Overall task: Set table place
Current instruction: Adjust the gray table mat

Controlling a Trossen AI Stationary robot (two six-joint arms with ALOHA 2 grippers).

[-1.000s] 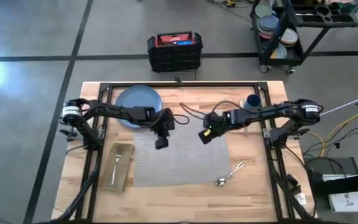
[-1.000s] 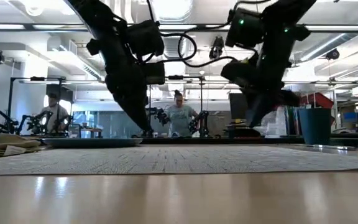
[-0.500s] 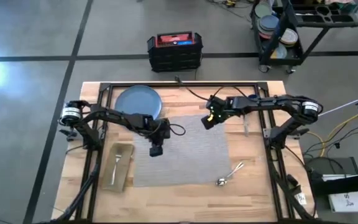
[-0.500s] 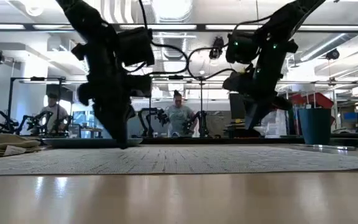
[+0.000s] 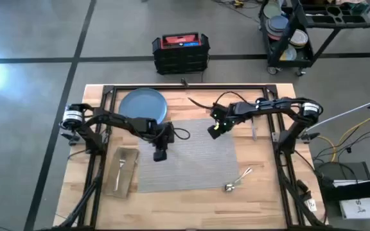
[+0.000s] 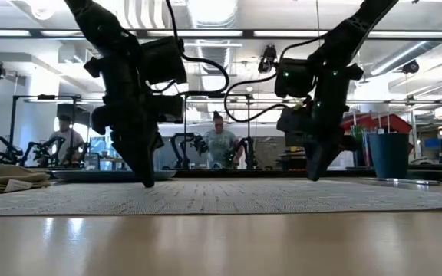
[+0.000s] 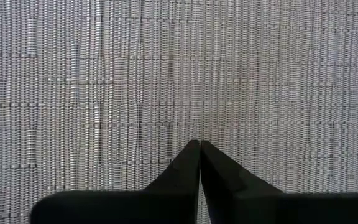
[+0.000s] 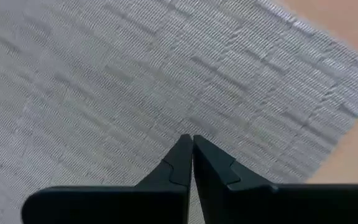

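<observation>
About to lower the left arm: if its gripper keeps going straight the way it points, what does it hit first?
The placemat. The left gripper, fingers shut, points straight at the bare weave; nothing else shows in that line.

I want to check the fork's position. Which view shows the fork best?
The high view: the fork lies in plain sight on the tan napkin, left of the placemat. The low view shows only the napkin's edge, no fork. Both wrist views show only placemat weave.

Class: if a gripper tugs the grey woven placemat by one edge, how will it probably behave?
The placemat looks thin and woven, so it likely flexes and droops. Lying flat on smooth wood, it may slide when pushed. Probably light.
</observation>
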